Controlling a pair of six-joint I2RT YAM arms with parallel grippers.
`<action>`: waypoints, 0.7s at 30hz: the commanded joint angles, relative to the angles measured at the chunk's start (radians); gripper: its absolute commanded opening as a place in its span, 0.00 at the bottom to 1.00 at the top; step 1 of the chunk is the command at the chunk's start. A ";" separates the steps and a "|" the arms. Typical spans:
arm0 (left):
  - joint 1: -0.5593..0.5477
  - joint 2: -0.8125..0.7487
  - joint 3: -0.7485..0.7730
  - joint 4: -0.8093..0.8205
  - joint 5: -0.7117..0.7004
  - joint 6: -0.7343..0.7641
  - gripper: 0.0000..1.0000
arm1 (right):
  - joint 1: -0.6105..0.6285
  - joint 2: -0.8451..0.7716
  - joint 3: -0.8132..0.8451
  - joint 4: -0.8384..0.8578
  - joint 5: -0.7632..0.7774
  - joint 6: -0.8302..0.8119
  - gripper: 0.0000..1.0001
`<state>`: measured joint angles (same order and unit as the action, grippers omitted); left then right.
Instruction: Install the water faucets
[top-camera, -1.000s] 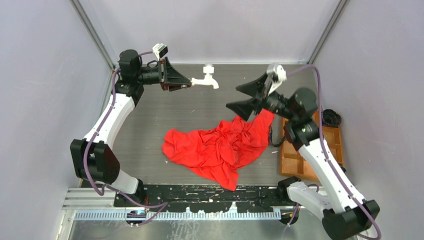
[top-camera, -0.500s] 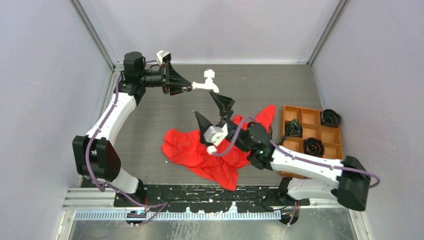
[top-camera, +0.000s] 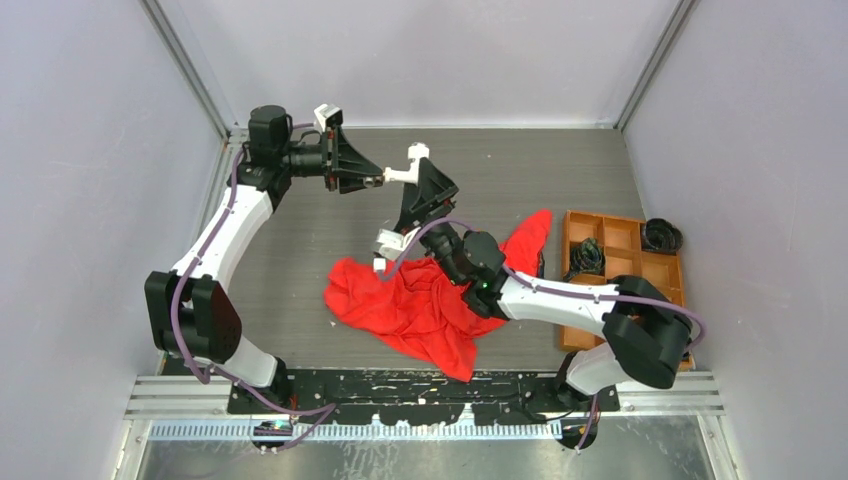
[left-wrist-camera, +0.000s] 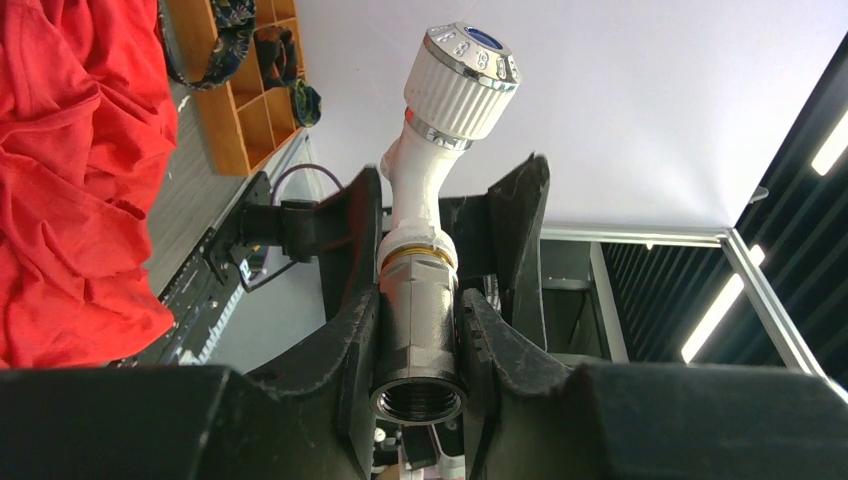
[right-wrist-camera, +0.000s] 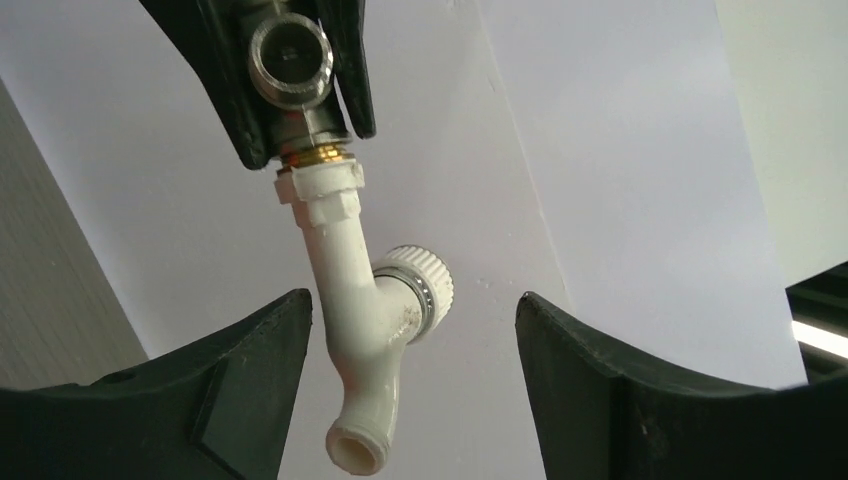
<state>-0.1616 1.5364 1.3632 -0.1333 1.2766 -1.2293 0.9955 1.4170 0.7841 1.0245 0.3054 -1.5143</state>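
Observation:
The white water faucet (top-camera: 403, 173) is held in the air at the back of the table. My left gripper (top-camera: 376, 180) is shut on its grey metal fitting (left-wrist-camera: 420, 330), with the brassy ring and the blue-marked knob (left-wrist-camera: 462, 62) sticking out past the fingers. My right gripper (top-camera: 420, 197) is open, reaching up from over the red cloth (top-camera: 420, 295). In the right wrist view the faucet's white spout (right-wrist-camera: 358, 330) hangs between my open right gripper (right-wrist-camera: 415, 350) jaws, nearer the left one, touching neither.
The crumpled red cloth lies mid-table. An orange compartment tray (top-camera: 612, 232) with black coiled parts (top-camera: 660, 236) stands at the right. Grey walls enclose the table on three sides. The left wrist view shows the cloth (left-wrist-camera: 70, 150) and the tray (left-wrist-camera: 225, 125).
My right arm has swung from the right side, across the red cloth, to the faucet, its open jaws now around the spout. The left gripper has shifted only slightly, still holding the faucet.

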 joint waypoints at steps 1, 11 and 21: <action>0.005 -0.054 0.030 0.018 0.044 0.020 0.00 | -0.034 0.030 0.069 0.075 0.020 -0.059 0.73; 0.005 -0.058 0.040 0.005 0.066 0.048 0.00 | -0.040 -0.110 0.146 -0.429 -0.095 0.161 0.31; -0.004 -0.048 0.071 0.008 0.075 0.077 0.00 | -0.142 -0.057 0.746 -1.509 -0.607 0.770 0.27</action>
<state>-0.1528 1.5177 1.3895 -0.1528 1.3468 -1.1919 0.9051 1.3190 1.2503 -0.0486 0.1017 -1.0725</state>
